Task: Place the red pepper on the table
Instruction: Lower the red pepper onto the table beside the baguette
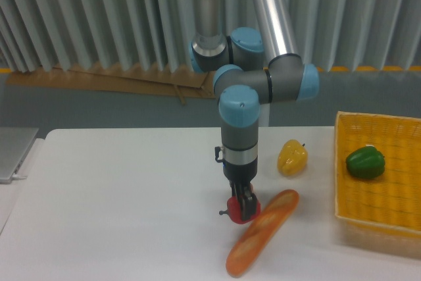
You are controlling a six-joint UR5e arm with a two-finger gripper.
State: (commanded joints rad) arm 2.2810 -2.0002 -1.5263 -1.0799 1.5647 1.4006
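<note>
The hand [242, 206] of the grey and blue arm points straight down over the large flat white bench [118, 202], somewhat right of the middle and toward the front edge. Its two dark fingers are closed on the small glossy red pepper [237, 211], which shows as a red patch on both sides of the fingertips. The pepper is very low over the bench surface; whether it already touches the bench I cannot tell.

Just beside the pepper, on its right, lies the long orange-brown bread loaf [261, 231]. The loaf lies diagonally, with its upper end pointing to the right rear and its lower end near the front edge. The pepper seems to touch the loaf or stand very close to it, but the gap is too small to judge.

The yellow bell pepper [292, 156] stands on the bench behind the loaf, more to the right and apart from the hand. At the right edge of the bench is the yellow woven basket [388, 210], and the green bell pepper [365, 162] lies inside it, in its rear part.
</note>
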